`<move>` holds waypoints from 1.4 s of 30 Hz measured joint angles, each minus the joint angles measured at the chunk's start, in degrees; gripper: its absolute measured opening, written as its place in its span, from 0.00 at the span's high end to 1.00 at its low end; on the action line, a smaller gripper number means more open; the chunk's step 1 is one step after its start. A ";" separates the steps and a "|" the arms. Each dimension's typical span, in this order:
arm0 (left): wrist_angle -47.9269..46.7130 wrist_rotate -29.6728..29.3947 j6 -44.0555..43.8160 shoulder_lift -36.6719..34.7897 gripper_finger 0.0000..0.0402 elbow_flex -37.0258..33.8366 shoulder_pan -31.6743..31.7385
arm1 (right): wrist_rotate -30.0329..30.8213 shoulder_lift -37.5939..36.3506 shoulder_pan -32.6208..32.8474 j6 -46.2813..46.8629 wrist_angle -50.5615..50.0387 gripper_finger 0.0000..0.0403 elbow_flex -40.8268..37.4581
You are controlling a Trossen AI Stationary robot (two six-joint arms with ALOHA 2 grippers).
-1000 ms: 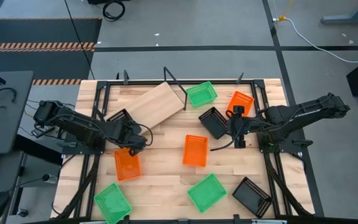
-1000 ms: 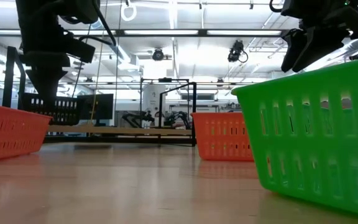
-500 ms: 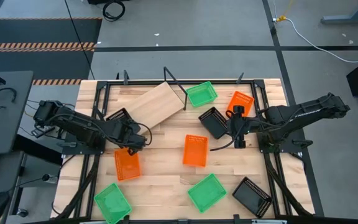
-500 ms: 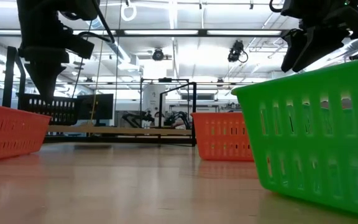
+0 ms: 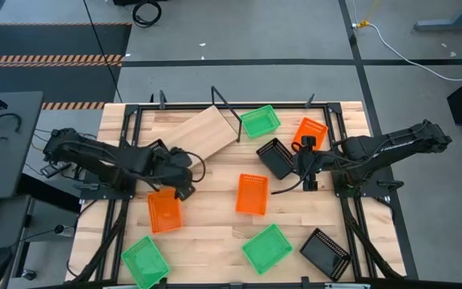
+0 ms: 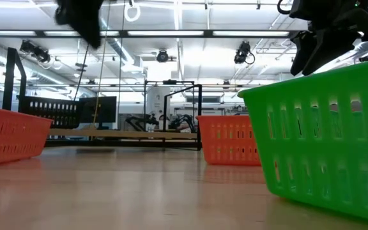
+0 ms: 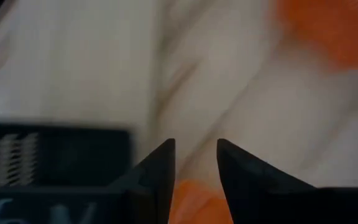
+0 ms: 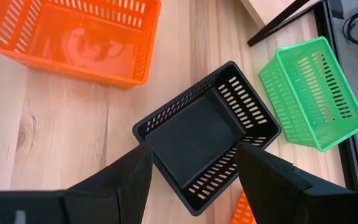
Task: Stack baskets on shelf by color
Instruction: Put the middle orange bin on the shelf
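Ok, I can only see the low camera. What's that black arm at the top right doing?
Observer: The right gripper hangs above a black basket, with its jaws part open.
Operator: Where's the other arm?
Observer: The left gripper is close to an orange basket, on the table's left half.
Operator: I see one green basket. Are there more?
Observer: Three: one beside the shelf, at, and two near the front edge.
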 joint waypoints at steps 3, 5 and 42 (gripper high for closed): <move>10.25 -0.08 1.29 0.52 0.68 1.27 -4.03 | 0.01 0.01 0.00 0.34 -0.12 0.42 0.00; 15.89 -1.11 2.36 1.82 0.69 1.27 -7.37 | 0.00 0.00 0.00 0.39 -0.11 0.42 0.00; 14.76 8.30 -15.68 18.43 0.70 1.14 -22.13 | -17.39 8.18 6.30 1.53 13.35 0.42 -0.61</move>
